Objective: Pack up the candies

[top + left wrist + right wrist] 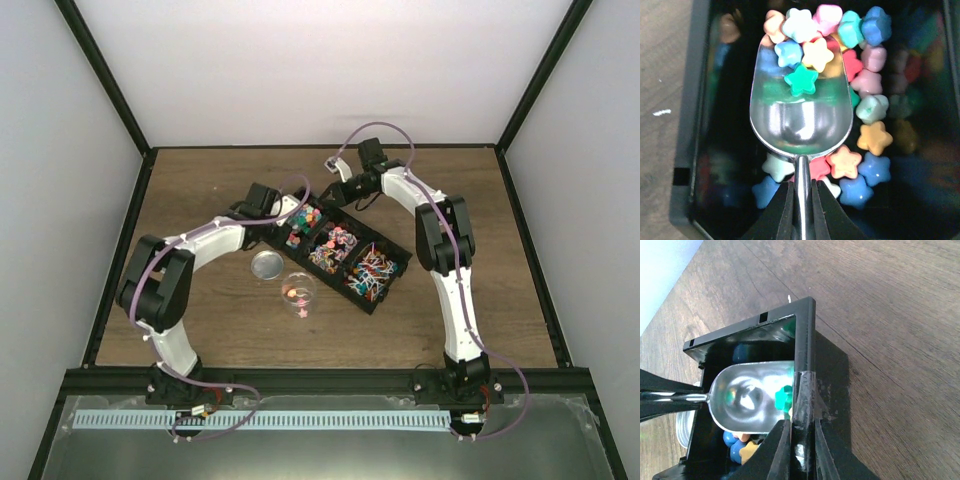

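Note:
The candies (875,137) are small stars in pink, blue, yellow, orange and green, piled in the end compartment of a black tray (340,290). My left gripper (801,182) is shut on the handle of a metal scoop (800,120). The scoop lies in that compartment with a few stars on its front lip, a green one (801,80) nearest. My right gripper (802,422) is shut on the taped long back wall of the tray (805,340); beside it the scoop (747,397) shows inside. The clear round jar (298,290) stands in front of the tray and holds a few candies.
The tray's other two compartments hold mixed bright candies (335,245) and stick-like ones (372,268). A round lid (267,264) lies left of the jar. One pink star (302,313) lies loose on the wooden table just in front of the jar.

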Motion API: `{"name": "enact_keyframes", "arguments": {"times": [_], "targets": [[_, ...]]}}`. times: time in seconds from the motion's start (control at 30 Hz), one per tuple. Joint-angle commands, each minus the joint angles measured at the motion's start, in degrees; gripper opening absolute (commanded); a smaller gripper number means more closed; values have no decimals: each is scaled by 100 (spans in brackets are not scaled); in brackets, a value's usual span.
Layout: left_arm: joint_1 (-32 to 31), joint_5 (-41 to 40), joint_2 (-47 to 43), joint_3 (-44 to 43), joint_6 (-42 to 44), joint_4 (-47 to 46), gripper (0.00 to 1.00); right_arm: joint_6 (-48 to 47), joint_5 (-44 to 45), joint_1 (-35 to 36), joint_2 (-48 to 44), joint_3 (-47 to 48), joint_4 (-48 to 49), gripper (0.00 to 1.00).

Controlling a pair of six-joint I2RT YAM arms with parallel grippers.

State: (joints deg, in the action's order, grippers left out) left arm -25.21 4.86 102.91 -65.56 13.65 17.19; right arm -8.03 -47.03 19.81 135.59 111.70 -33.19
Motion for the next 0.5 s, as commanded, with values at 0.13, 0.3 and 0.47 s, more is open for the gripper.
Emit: {"name": "enact_keyframes", "arguments": {"times": [0.13,0.3,0.47], "targets": [[5,417,-772,972,-44,-1023,4,-330,-117,35,38,111,-177,18],[55,425,-1234,1446,-88,-1540,4,-391,-29,6,0,138,-197,22],[191,534,-1652,1939,-125,-2066,4,-432,-13,-18,-47,157,-246,31]]}}
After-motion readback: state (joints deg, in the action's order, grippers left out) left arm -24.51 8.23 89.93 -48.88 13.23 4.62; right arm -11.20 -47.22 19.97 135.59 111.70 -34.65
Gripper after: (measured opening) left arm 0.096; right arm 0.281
